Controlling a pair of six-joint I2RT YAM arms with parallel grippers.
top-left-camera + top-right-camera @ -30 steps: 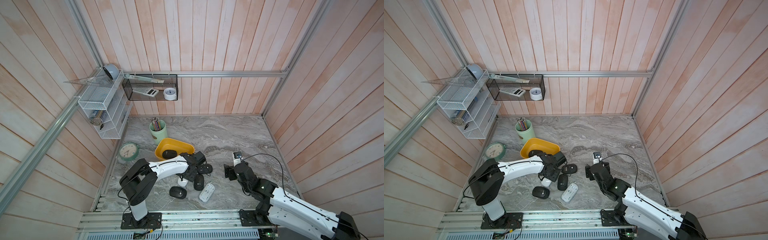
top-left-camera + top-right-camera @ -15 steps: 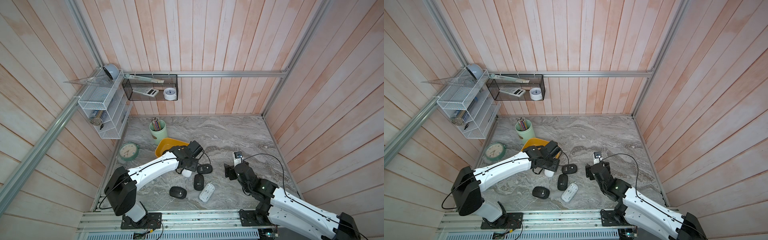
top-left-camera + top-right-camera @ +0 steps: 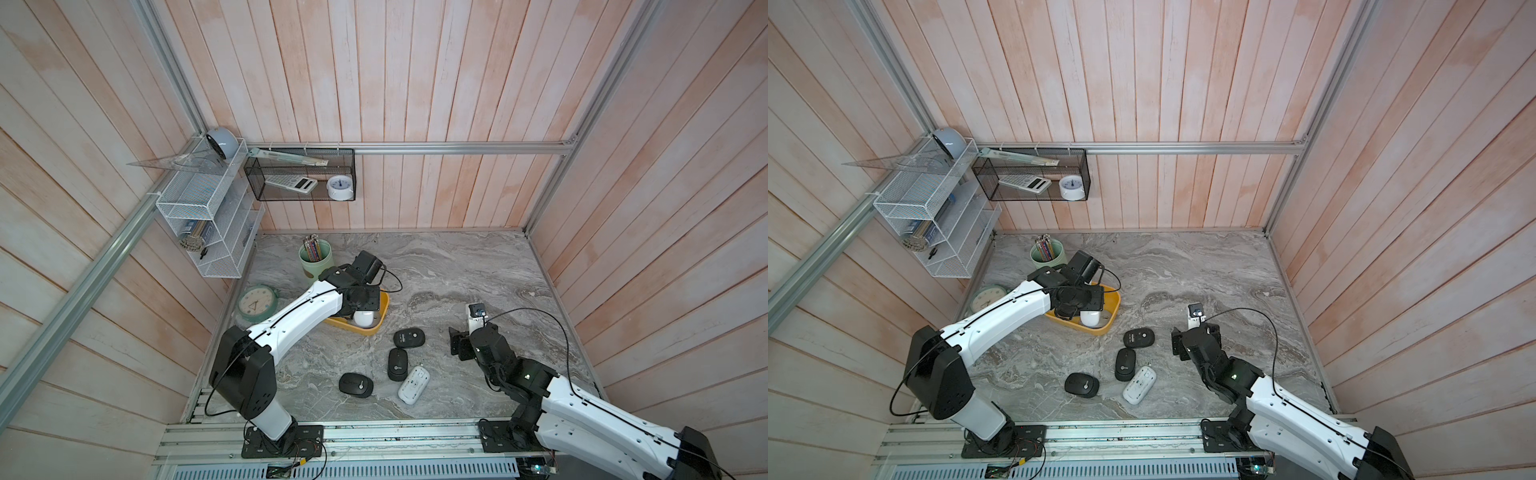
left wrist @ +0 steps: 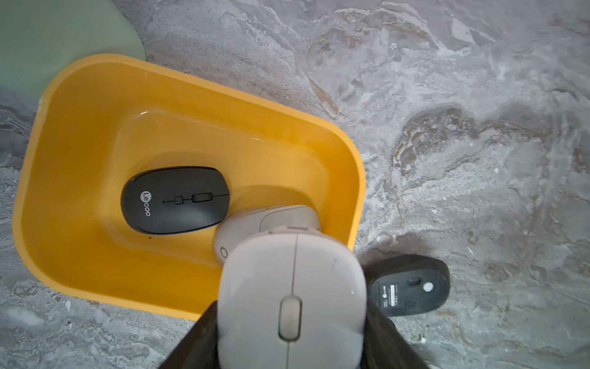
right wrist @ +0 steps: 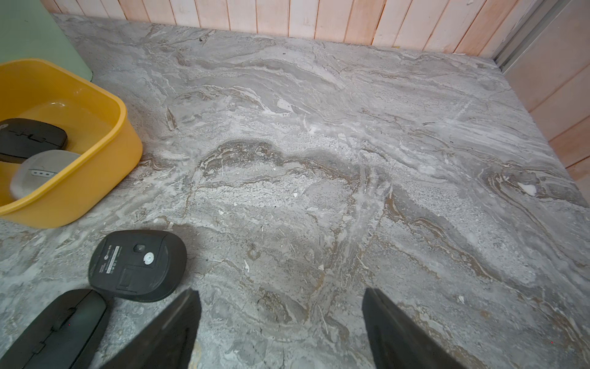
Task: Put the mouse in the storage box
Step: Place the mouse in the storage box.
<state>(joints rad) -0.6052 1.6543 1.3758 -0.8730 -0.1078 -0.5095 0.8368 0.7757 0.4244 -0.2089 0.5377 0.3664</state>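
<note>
Currently the left gripper (image 4: 292, 308) is clamped on a pale white plastic mouse (image 4: 292, 271), black fingers (image 4: 198, 338) pressing both its sides, scroll wheel facing up. The held mouse hangs over the near right corner of the shallow mustard-yellow plastic storage box (image 4: 79, 179), which sits left of centre on the grey marble-look tabletop (image 3: 457, 266); can't tell whether it touches anything under it. Inside the box: a flat black mouse with white lettering (image 4: 174, 199) on the floor, and a light grey mouse (image 4: 271, 220) just beside it, partly hidden under the held one. Outside, just right of the box's near corner, lies a black belly-up mouse (image 3: 409, 337); nearer the robot are a black oval mouse (image 3: 397, 364), a third black mouse (image 3: 355, 385) and a white oblong mouse (image 3: 413, 384). The right gripper (image 5: 279, 294) is spread wide with nothing between its fingers, well above bare table to the right of the loose mice. A pale green cup of pencils (image 3: 316, 259) stands just beyond the box's far side, and a round green clock (image 3: 257, 302) lies left of the box.
</note>
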